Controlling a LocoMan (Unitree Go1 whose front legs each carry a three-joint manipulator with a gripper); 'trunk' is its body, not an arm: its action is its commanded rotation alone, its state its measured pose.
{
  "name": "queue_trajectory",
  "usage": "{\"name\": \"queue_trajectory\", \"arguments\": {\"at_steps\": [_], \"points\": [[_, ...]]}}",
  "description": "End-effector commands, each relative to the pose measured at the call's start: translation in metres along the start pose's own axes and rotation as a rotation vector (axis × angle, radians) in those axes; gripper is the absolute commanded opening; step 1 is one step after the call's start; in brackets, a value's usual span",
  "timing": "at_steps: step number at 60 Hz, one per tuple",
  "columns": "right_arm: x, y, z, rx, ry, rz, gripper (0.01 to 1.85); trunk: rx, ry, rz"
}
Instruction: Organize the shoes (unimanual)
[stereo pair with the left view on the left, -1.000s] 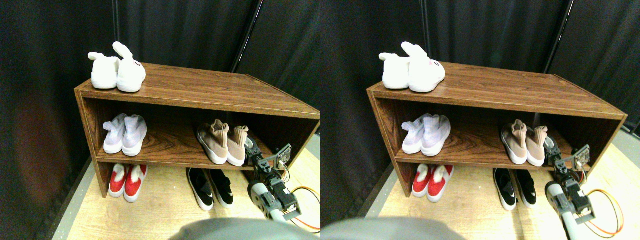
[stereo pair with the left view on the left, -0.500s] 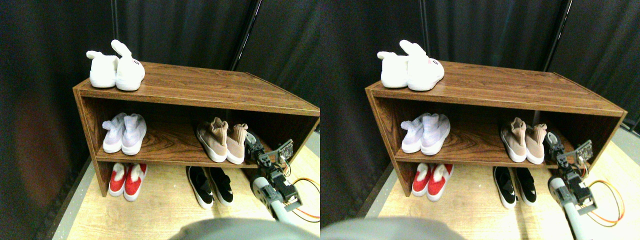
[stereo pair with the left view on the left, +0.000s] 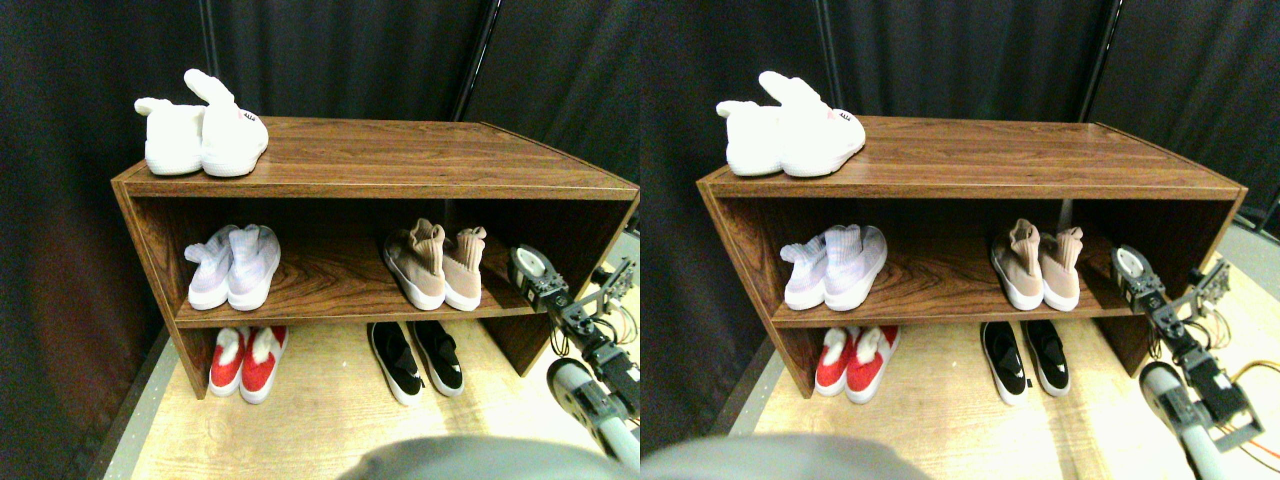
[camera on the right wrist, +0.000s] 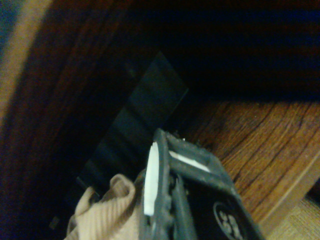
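The right gripper (stereo pair with the left view on the left: 528, 270) hovers just beside the tan sneakers (stereo pair with the left view on the left: 435, 265) on the shelf (stereo pair with the left view on the left: 330, 290) — fingers' state: cannot tell. Black slip-ons (stereo pair with the left view on the left: 415, 360) sit below the shelf.

On shelf's (stereo pair with the left view on the left: 330, 295) middle board: lavender sneakers (stereo pair with the left view on the left: 228, 267) at 9 o'clock, sock-collar sneakers (stereo pair with the left view on the left: 435, 265) at 3; beneath, slip-ons (stereo pair with the left view on the left: 415, 360) on floor (stereo pair with the left view on the left: 320, 410).
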Motion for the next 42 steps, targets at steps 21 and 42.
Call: {"name": "queue_trajectory", "arguments": {"at_steps": [21, 42], "points": [[-0.064, 0.018, 0.011, -0.047, 0.035, 0.177, 0.06, -0.031, 0.026, 0.0], [-0.079, -0.018, -0.01, 0.095, 0.121, 0.09, 0.06, -0.029, 0.069, 0.014]]}}
